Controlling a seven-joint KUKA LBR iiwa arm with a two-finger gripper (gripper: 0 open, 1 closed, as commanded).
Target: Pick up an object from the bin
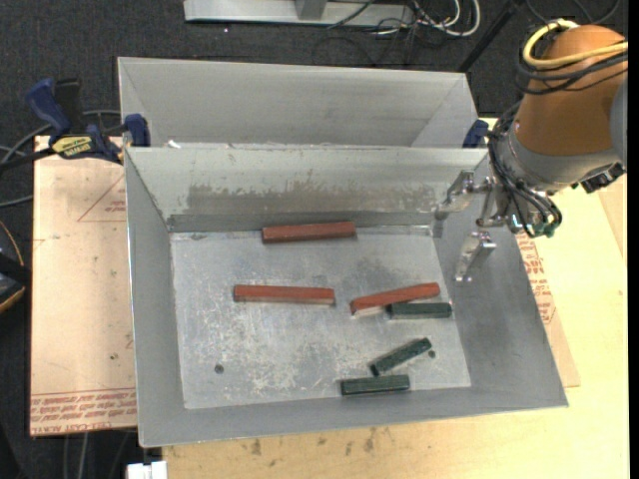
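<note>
The tool (475, 230) hangs by the bin's (150, 297) right wall. Whether it is wide or narrow I cannot tell, and nothing shows held in it. Nearest lie a red bar (394, 298) and a green bar (419, 310), touching, right of centre. The lone bar (284, 294) at the centre looks the cleaner pick — straddle its narrow width, come down square, and close evenly.

Hand (470, 230) over right slope of bin (300, 180), up-right of red-brown bar (397, 297) lying just beside dark green bar (420, 310).
</note>
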